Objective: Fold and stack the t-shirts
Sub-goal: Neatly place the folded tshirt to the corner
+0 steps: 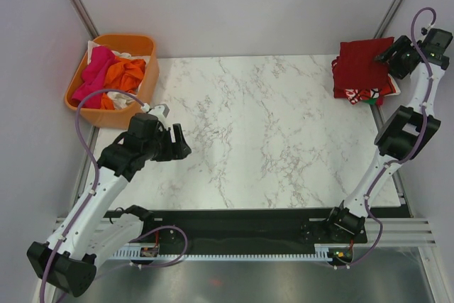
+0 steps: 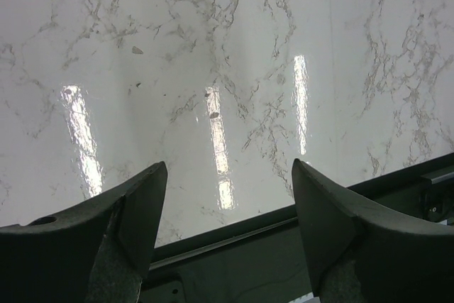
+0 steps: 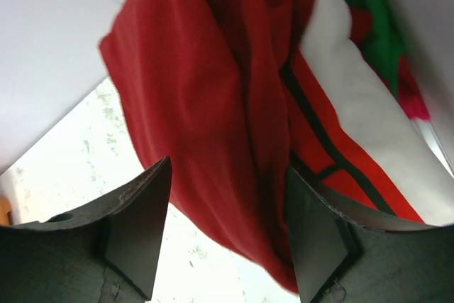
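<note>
A folded dark-red t-shirt point(image 1: 362, 65) lies on top of a folded red, white and green one point(image 1: 365, 95) at the table's far right corner. Both show in the right wrist view, the dark-red tee point(image 3: 206, 118) over the printed one point(image 3: 347, 154). My right gripper point(image 1: 392, 54) is open and empty, hovering at the stack's right edge; in its wrist view point(image 3: 227, 175) the jaws stand wide apart over the dark-red cloth. My left gripper point(image 1: 179, 143) is open and empty above bare marble at the left, also shown in its wrist view point(image 2: 228, 175). Pink point(image 1: 96, 72), orange point(image 1: 128, 76) and white tees sit crumpled in the tub.
An orange plastic tub point(image 1: 145, 40) stands at the far left corner, on the marble table point(image 1: 262, 133). A black rail point(image 1: 234, 221) runs along the near edge, visible in the left wrist view point(image 2: 284, 239). Grey walls enclose the back and sides.
</note>
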`<state>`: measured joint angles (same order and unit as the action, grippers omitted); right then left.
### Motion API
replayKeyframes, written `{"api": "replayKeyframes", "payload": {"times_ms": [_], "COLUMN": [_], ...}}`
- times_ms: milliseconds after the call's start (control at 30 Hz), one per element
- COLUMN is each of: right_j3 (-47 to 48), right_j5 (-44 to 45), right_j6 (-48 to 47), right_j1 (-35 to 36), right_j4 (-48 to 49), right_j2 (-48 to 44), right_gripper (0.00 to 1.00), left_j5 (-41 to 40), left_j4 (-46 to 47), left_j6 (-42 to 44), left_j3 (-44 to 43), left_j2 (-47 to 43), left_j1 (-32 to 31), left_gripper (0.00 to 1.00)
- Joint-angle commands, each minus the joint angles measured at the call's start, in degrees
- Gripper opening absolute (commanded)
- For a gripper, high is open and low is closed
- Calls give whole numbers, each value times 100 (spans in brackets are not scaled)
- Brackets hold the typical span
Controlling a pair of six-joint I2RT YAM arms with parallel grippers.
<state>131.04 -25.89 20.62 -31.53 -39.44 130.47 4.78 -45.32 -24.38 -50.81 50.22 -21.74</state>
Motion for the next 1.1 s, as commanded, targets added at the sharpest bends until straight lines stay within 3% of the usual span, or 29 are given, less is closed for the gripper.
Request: {"api": "replayKeyframes", "payload": {"times_ms": [0, 400, 600, 833, 1067], "right_j3": [62, -482, -1019, -949, -1423], "right_j5": [2438, 4669, 5093, 4358, 1784], "right_j6": [707, 328, 355, 355, 469], "right_j1": [-793, -872, -934, -943, -768], "right_j4": [-424, -626, -266, -135, 822], "right_j2": [-663, -2394, -3361, -3748, -3986], "right_gripper": [70, 85, 95, 98, 98], "left_j5": [-47, 67, 120, 103, 41], "left_j4": [164, 225, 234, 243, 234], "left_j6": [127, 153, 179, 179, 171], "left_j3": [18, 45, 45, 45, 53], "left_j2": [-91, -258, -214, -214, -223], "left_j1": [-15, -15, -15, -15, -15], "left_gripper": [78, 78, 78, 78, 78]}}
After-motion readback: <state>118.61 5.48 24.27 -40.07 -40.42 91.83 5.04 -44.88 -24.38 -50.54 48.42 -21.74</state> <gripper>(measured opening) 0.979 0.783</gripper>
